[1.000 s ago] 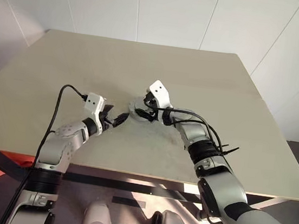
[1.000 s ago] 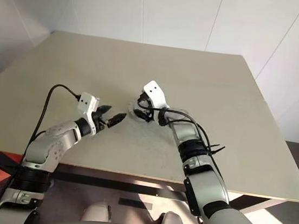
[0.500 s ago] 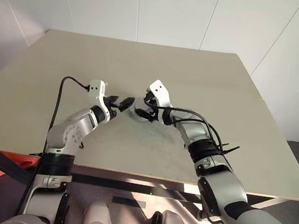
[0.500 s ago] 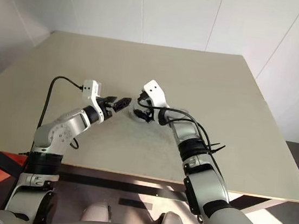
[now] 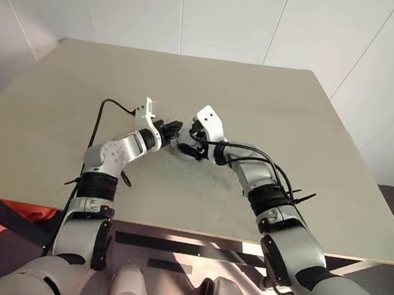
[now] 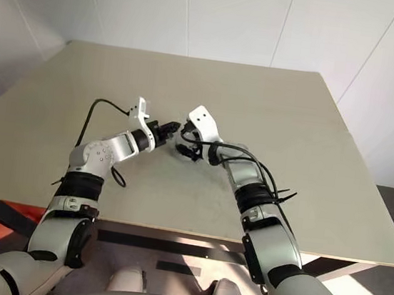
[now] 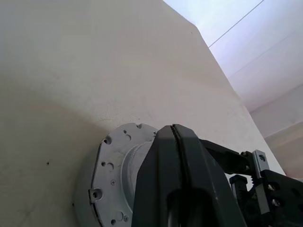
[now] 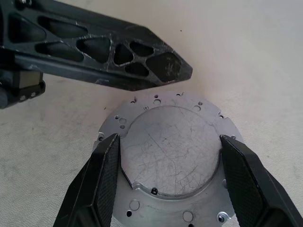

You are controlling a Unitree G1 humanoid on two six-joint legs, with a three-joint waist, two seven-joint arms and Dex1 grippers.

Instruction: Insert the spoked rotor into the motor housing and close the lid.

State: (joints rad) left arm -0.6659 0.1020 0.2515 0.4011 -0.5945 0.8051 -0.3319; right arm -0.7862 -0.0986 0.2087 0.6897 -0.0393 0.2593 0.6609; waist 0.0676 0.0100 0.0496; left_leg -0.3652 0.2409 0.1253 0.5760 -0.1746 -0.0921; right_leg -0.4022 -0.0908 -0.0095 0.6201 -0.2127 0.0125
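Tabletop (image 5: 292,130), pale beige and matte, with white wall panels behind.

Motor housing (image 8: 171,161) near the tabletop's middle, flat on the surface: round silver flange ringed with small screw holes, scratched circular lid (image 8: 176,147) raised in its centre. Also visible as a small silvery disc (image 5: 183,146) between the two hands in the head views, and as a flange edge (image 7: 111,175) in the left wrist view. Rotor itself hidden, so impossible to tell whether inside.

Right hand (image 8: 169,177) straddling the housing, fingers (image 8: 106,177) spread wide on opposite sides of the raised lid, each tip over the flange just beside the lid's rim. Whether pressing on the lid's edge or merely beside it, cannot tell. In the head views, seen as a white-capped wrist with black fingers (image 5: 196,146) pointing down and toward the robot's left.

Left hand (image 7: 176,137) closed, the two black fingers pressed together with only a thin seam between, nothing gripped. Tip (image 8: 168,68) poised at the housing's far edge from the right wrist, just above or beside the flange; contact not certain. Seen reaching in from the robot's left (image 5: 171,126).
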